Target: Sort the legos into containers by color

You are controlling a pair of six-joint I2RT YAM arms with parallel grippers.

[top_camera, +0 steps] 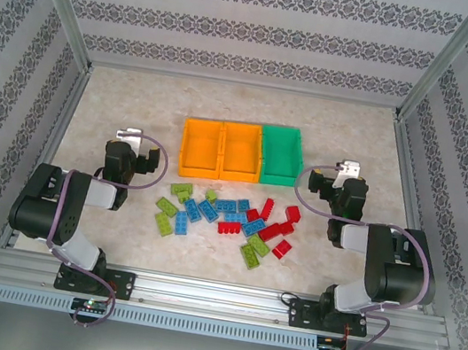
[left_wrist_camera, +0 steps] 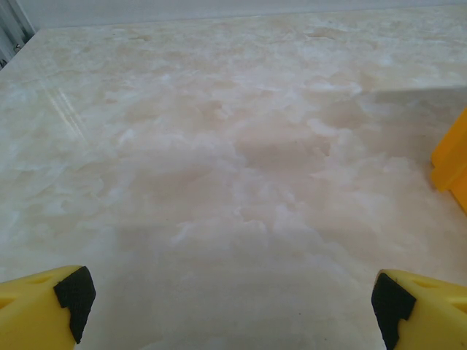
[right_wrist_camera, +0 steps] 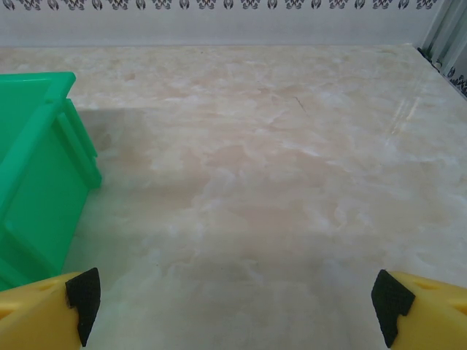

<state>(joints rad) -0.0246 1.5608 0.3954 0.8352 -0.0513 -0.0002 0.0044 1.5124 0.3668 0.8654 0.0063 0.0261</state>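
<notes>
Right now both arms are waiting beside the work with nothing in hand: the left gripper (left_wrist_camera: 233, 310) is gaping wide over bare table (left_wrist_camera: 219, 146), and the right gripper (right_wrist_camera: 233, 302) is gaping just as wide, also empty. The legos (top_camera: 227, 217) are lying loose in a heap at the table's centre, none sorted yet. The containers (top_camera: 222, 148) are standing in a row at twelve o'clock of that heap, all looking empty. From above, the left gripper is sitting at ten o'clock of the heap. The right is sitting at two o'clock, just beside the green container (right_wrist_camera: 36, 168).

By my judgement the first pick is pending. Taking an outlier, the lime brick (top_camera: 166, 207) at nine o'clock or the red brick (top_camera: 282, 249) at four o'clock, is looking safer than digging into the crowded blue middle. Descending straight, with the jaws spanning its narrow sides, is looking wisest.
</notes>
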